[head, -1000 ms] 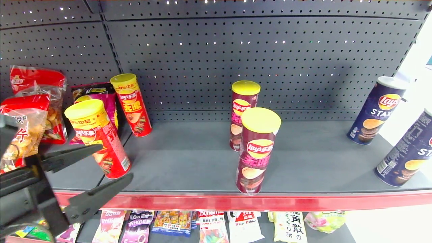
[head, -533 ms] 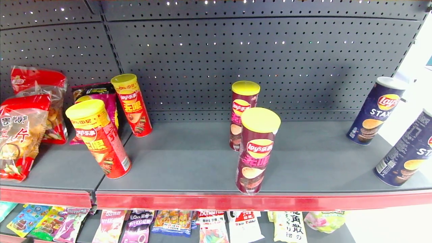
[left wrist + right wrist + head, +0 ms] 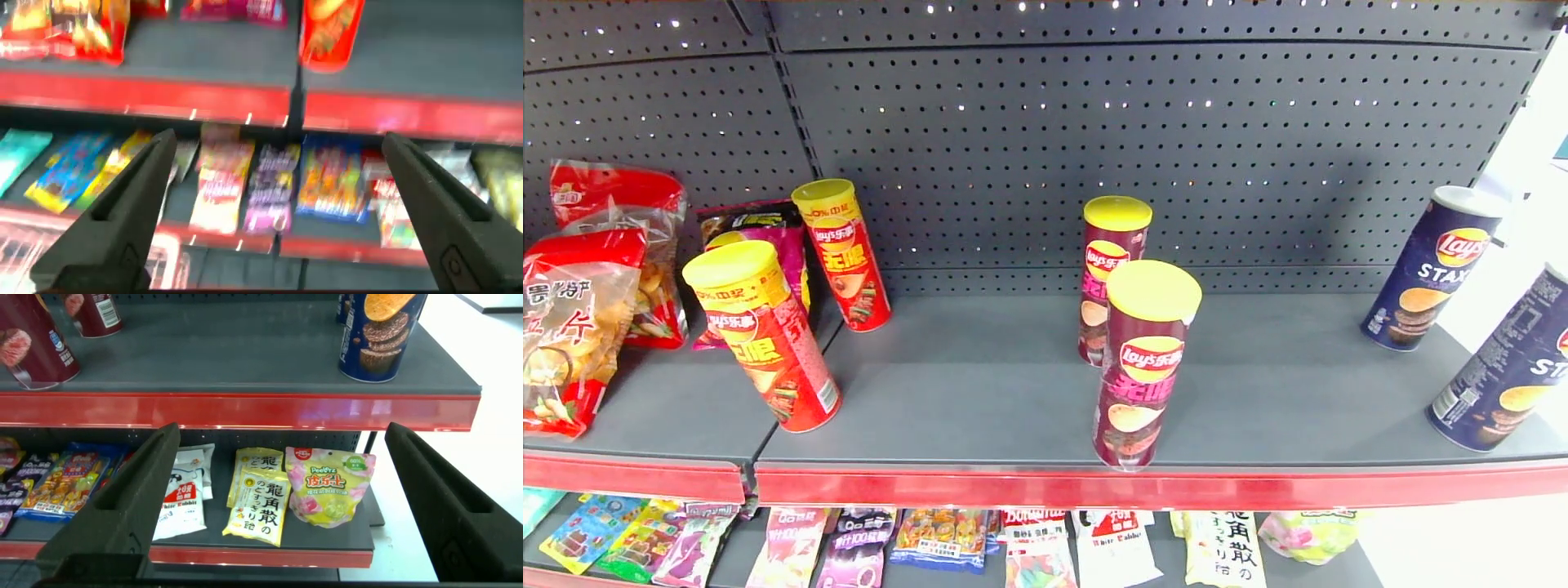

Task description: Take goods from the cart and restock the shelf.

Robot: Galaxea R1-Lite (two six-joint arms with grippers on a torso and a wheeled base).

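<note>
**A:** Where do the goods stand?

**B:** On the shelf, 6 crisp cans, all upright. The front red can is near the edge, and the back red can is close to the pegboard. The front maroon can and back maroon can stand mid-shelf, one behind the other. 2 blue cans are at the right end, and snack bags lean at the far left.

**A:** What has just changed?

**B:** The left arm. 1 second ago its gripper hung spread in front of the front red can in the head view. Half a second ago it had already dropped out of that view, and no can has stirred since. Now the left gripper faces the packets on the lower shelf, fingers wide apart and holding nothing. The right gripper is likewise spread and empty, low before the red lip.

**A:** Meaning?

**B:** I judge 1 placement finished (the red can stands free of any finger). The next step is probably a trip back to the cart.

**A:** And room?

**B:** There are 2 bare stretches, one between the red and maroon cans and one between the maroon and blue cans. The front maroon can stands right at the lip, so an arm passing close could tip it off. The nearer blue can also crowds the shelf's right end.
</note>
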